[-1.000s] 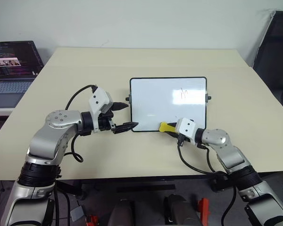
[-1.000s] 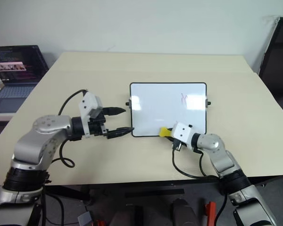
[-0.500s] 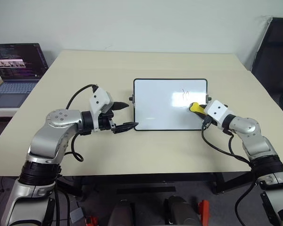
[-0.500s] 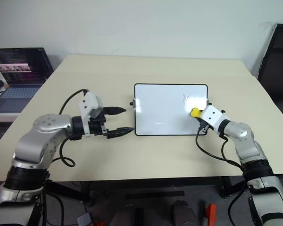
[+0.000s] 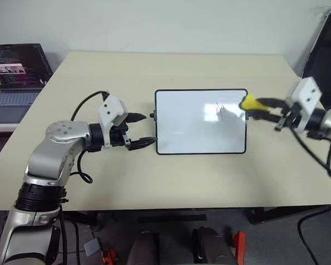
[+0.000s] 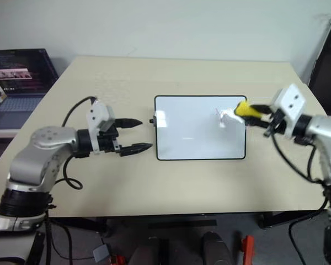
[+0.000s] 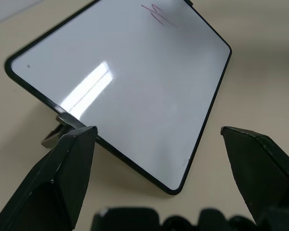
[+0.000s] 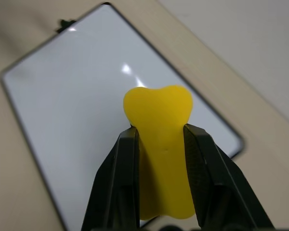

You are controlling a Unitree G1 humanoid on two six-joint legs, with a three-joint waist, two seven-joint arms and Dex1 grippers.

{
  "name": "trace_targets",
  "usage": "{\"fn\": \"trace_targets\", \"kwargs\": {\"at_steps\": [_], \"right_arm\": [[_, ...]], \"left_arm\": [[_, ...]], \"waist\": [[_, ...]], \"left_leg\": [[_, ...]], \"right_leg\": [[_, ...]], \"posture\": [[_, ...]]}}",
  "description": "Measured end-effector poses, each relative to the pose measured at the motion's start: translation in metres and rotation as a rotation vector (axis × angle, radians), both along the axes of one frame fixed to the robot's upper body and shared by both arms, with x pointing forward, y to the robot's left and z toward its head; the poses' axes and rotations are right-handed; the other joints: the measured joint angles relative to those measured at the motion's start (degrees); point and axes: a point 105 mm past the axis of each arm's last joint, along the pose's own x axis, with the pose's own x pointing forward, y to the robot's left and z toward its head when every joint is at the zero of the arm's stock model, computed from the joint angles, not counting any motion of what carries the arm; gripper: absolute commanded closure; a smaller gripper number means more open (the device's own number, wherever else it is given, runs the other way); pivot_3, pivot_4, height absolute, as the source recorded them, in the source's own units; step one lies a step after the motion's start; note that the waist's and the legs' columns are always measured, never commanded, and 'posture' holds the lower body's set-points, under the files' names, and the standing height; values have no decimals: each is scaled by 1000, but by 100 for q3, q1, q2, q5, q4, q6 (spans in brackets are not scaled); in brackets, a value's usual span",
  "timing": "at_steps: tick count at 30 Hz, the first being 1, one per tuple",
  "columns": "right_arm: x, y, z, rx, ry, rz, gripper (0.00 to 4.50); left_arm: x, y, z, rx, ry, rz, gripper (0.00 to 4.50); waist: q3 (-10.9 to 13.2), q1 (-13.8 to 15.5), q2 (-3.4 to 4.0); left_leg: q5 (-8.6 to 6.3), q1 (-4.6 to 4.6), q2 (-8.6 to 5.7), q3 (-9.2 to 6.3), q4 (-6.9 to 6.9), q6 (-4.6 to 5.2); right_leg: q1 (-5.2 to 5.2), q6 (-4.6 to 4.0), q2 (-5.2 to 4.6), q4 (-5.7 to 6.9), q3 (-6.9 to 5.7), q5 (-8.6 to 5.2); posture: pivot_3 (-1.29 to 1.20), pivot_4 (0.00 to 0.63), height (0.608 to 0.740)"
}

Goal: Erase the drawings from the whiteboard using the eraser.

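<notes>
Right tool (image 6: 252, 113) pinches yellow eraser (image 6: 244, 108) above whiteboard (image 6: 193, 135) edge

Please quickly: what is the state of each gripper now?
Left gripper: open, holding nothing.
Right gripper: shut on the eraser.

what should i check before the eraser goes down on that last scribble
1. eraser clamped in the right gripper: ok, both fingers press its sides.
2. eraser lined up with the drawing: not ok, it hangs at the whiteboard's right edge, beside the mark.
3. eraser touching the board: not yet.
4. other scribbles gone: ok, only one red mark shows.
5. left gripper steadying the board: not ok, open, beside its left edge.
6. board flat on the table: not ok, propped at a tilt.
</notes>
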Motion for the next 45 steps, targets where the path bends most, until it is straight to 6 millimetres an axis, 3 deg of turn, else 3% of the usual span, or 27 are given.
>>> {"fn": "trace_targets", "kwargs": {"at_steps": [2, 8, 22, 30, 40, 45], "right_arm": [[2, -8, 1, -22, -4, -21, 3534], [8, -3, 7, -34, -30, -1, 3534], [13, 5, 5, -45, -31, 36, 3534], [16, -14, 0, -74, -11, -28, 3534], [15, -16, -4, -83, -9, -22, 3534], [25, 3, -5, -3, -50, 9, 3534]], "left_arm": [[1, 0, 9, 14, -33, 0, 0], [4, -3, 23, 32, -89, -1, 0], [0, -8, 25, 40, -98, -18, 0], [0, -8, 25, 41, -97, -20, 0], [-1, -12, 20, 48, -82, -34, 0], [0, -11, 20, 47, -80, -34, 0]], "waist": [[0, 14, 0], [6, -28, 9], [7, -23, 9], [7, -20, 10], [7, -30, 10], [7, -65, 10]], "left_leg": [[0, 0, 0, 1, 1, 0], [0, 0, 0, 3, 1, 0], [0, 0, 0, 2, 4, 0], [0, 1, 0, 3, 6, 0], [0, 1, 0, 2, 13, 0], [0, 3, 0, 3, 19, 0]], "right_leg": [[0, 0, 0, 0, 1, -1], [0, 0, 0, 5, 5, 0], [0, -2, 0, 10, 4, 1], [0, -20, 0, 11, 4, 11], [0, -19, 1, 21, 5, 11], [0, -19, 2, 29, 7, 11]], "posture": [[0, 150, 740], [0, 150, 740], [0, 150, 740], [0, 150, 740], [0, 150, 740], [0, 150, 740]]}}
